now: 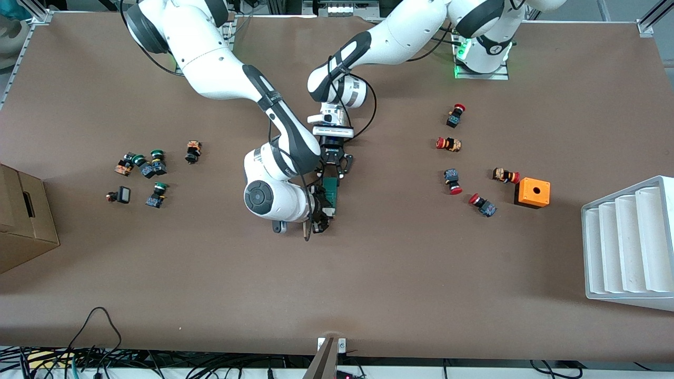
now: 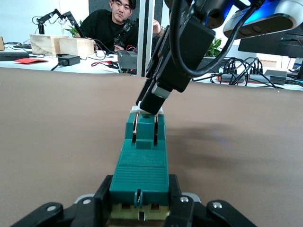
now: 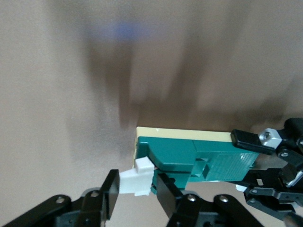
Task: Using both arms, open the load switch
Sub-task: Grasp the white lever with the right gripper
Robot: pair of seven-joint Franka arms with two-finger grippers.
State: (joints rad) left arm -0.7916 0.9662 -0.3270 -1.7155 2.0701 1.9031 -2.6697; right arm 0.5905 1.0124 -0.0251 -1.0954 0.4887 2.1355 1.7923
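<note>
The load switch (image 1: 330, 190), a narrow dark-green block, is held in my left gripper over the middle of the table. My left gripper (image 1: 336, 176) is shut on its ribbed green end (image 2: 140, 172), one finger on each side. My right gripper (image 1: 322, 213) is at the other end. Its two fingers (image 3: 110, 195) are open on either side of the white piece (image 3: 134, 182) that sticks out of the green body (image 3: 199, 158). In the left wrist view the right gripper (image 2: 152, 100) comes down onto that white end.
Several red-capped push buttons (image 1: 454, 152) and an orange box with a hole (image 1: 533, 192) lie toward the left arm's end, with a white ribbed rack (image 1: 626, 242) near them. Several green-capped buttons (image 1: 147, 166) and a cardboard box (image 1: 23, 221) are toward the right arm's end.
</note>
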